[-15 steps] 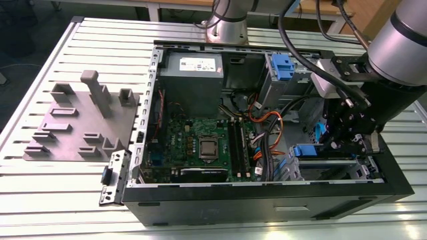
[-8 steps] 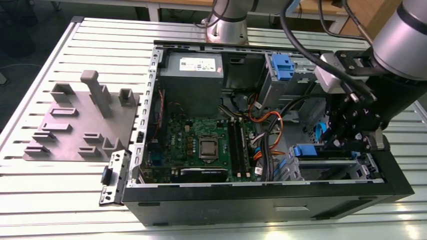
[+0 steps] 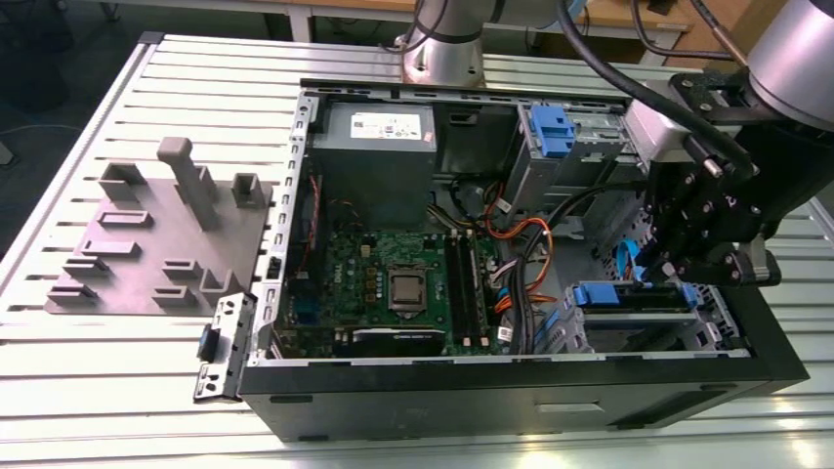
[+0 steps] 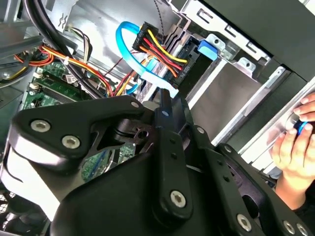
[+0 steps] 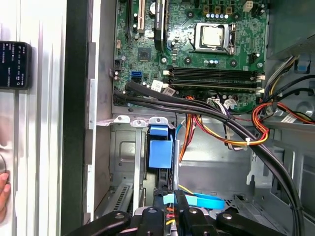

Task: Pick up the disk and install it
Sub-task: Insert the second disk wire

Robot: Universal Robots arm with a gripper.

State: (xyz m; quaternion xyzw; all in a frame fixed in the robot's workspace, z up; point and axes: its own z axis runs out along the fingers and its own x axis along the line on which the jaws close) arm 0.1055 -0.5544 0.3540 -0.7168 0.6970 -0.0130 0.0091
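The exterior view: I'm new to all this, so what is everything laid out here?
table: one, silver, slatted, under everything
computer case: one, black, open, centre
fixture plate: one, grey, the exterior view's left
power supply: one, grey, case's far corner
motherboard: one, green, case floor
cables: several, orange, yellow, black, beside the motherboard
disk: one, silver with blue bracket, in the bay below the gripper
blue latch: one, far bay
arm: one, silver
gripper: one, black, inside the case
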